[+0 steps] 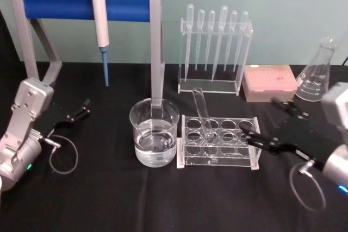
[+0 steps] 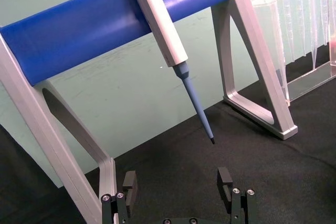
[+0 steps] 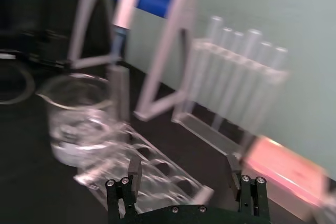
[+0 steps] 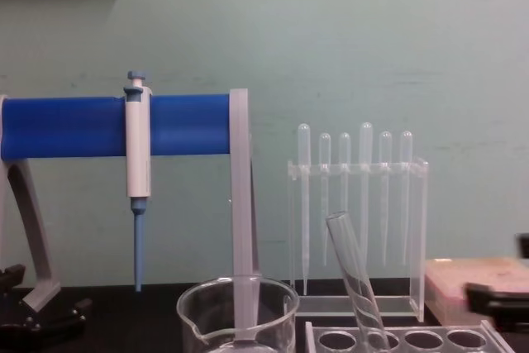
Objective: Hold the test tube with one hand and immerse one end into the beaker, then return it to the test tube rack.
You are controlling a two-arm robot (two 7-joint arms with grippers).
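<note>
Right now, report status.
Right tool open, at rack's right end. Left tool open, parked left. Test tube leaning in rack, ungripped. Beaker left of rack.

Black cloth tabletop (image 1: 109,199), pretty tidy. Taking the beaker (image 1: 154,139) as the middle: the clear test tube rack (image 1: 218,156) sits just beside it at 3 o'clock, and the blue-barred stand (image 1: 157,42) spans 10 to 12 behind it. The pipette rack (image 1: 209,86) is at 1, with the pink box (image 1: 269,82) and glass flask (image 1: 316,74) out around 2.
</note>
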